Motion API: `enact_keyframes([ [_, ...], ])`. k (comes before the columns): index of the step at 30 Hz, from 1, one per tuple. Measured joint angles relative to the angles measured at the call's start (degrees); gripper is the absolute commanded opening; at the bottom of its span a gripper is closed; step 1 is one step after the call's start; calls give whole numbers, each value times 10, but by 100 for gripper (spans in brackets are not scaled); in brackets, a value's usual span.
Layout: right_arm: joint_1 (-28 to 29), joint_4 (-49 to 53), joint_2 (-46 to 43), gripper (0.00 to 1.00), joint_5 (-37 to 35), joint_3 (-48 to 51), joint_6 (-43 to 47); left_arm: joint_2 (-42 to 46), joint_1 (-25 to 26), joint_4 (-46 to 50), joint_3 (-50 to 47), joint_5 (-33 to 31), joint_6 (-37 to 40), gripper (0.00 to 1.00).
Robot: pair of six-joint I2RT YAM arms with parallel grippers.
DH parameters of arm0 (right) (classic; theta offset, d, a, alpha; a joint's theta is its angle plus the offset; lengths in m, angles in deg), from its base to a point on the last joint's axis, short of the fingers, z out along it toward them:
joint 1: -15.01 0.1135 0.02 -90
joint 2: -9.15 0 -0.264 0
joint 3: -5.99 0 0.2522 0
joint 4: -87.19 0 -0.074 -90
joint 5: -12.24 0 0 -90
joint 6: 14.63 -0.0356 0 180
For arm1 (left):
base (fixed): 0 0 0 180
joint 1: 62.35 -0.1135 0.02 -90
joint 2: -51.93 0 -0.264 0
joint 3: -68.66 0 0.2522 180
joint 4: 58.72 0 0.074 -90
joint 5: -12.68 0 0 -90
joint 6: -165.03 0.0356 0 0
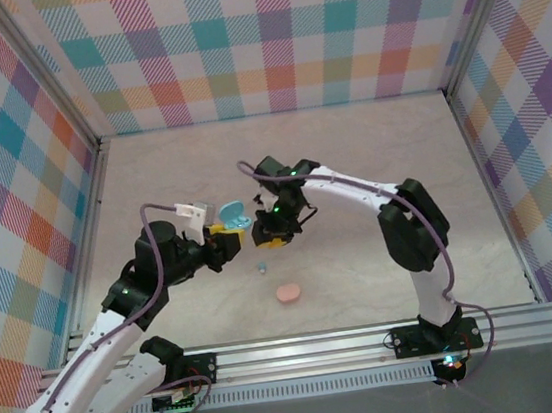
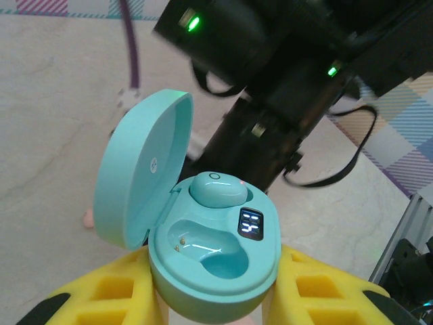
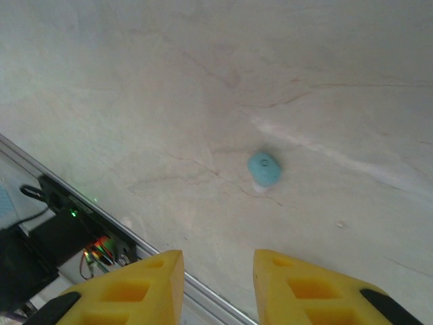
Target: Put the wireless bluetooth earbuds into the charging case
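My left gripper (image 2: 213, 288) is shut on the base of a light blue charging case (image 2: 203, 271), with a yellow finger on each side. The case's lid (image 2: 142, 176) stands open. One light blue earbud (image 2: 216, 187) sits in the far slot, and the near slot (image 2: 210, 250) is empty. In the top view the case (image 1: 233, 214) is held above the table's middle, with my right gripper (image 1: 269, 238) close beside it on the right. My right gripper (image 3: 218, 261) is open with nothing between its fingers. It hangs above a second light blue earbud (image 3: 264, 168) that lies on the table (image 1: 261, 267).
A pink oval case (image 1: 288, 293) lies shut on the table, nearer the front than the loose earbud. A metal rail (image 1: 303, 344) runs along the front edge. Plaid walls close in the back and both sides. My right arm (image 2: 270, 74) looms just behind the held case.
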Motion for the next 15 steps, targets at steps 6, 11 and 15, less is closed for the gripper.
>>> enact_keyframes([
  [6,16,9,63,33,-2,-22,42,21,0,12,0,-10,-8,0],
  [11,23,22,92,34,-39,-46,73,26,0,15,0,-11,-13,0],
  [15,32,43,103,39,-80,-59,96,26,0,15,0,-12,-14,0],
])
